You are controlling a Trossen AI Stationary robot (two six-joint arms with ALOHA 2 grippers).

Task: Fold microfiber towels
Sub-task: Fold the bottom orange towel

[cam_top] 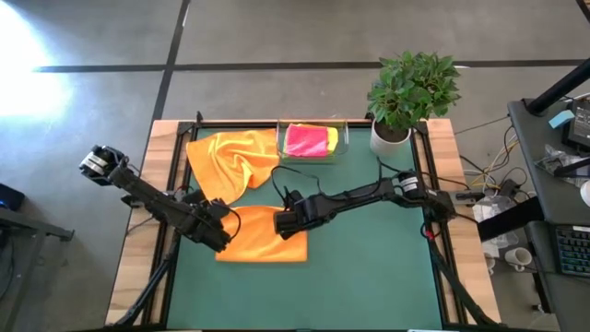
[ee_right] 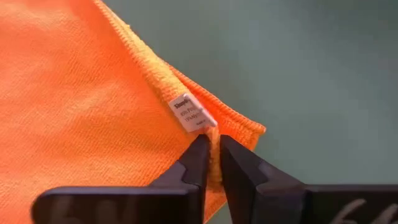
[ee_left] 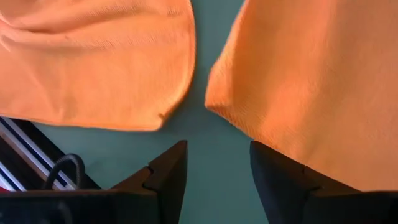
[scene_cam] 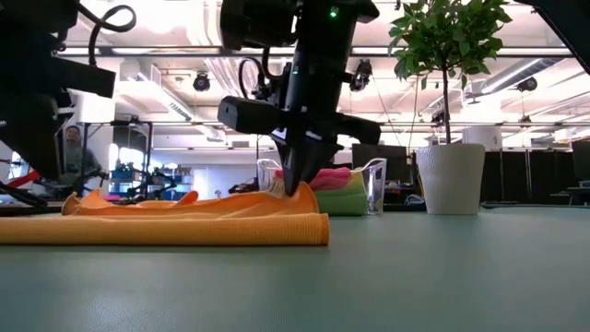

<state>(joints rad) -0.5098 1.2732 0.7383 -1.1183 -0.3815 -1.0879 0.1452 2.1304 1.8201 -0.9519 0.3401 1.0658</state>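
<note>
Green mat [cam_top: 369,267]: right pincer [ee_right: 212,152] pinches ribbed orange towel's [cam_top: 263,242] hem (white tag); left pincer [ee_left: 217,171] apart.

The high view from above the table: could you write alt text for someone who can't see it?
Two dark robot arms meet over a folded orange towel on a green table, the left gripper at its left edge, the right gripper at its top edge. Behind lie a crumpled orange towel, a clear tray of folded towels and a potted plant.
</note>
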